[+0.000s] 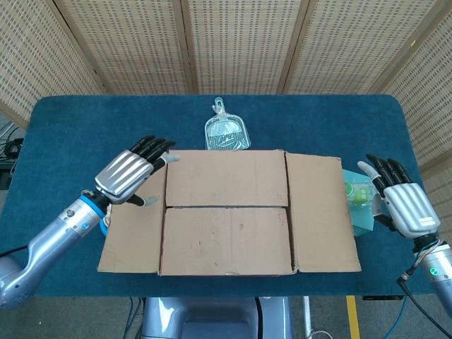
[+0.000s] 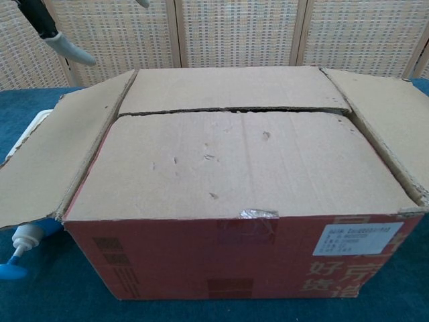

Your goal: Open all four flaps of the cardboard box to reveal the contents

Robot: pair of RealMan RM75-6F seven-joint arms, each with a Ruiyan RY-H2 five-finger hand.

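The cardboard box (image 1: pixel 227 212) (image 2: pixel 234 194) sits mid-table. Its left flap (image 1: pixel 131 226) (image 2: pixel 53 154) and right flap (image 1: pixel 321 212) (image 2: pixel 389 121) are folded outward. The far inner flap (image 1: pixel 226 176) (image 2: pixel 228 87) and near inner flap (image 1: pixel 226 240) (image 2: pixel 234 164) lie flat and closed, hiding the contents. My left hand (image 1: pixel 131 175) hovers with fingers spread over the left flap's far end, holding nothing; only its fingertips (image 2: pixel 67 47) show in the chest view. My right hand (image 1: pixel 404 205) is open, right of the box, apart from it.
A clear plastic dustpan (image 1: pixel 226 132) lies behind the box. A green bottle on a teal item (image 1: pixel 360 194) sits between the right flap and my right hand. A blue and white pump bottle (image 2: pixel 17 248) lies under the left flap. Wicker screens stand behind the table.
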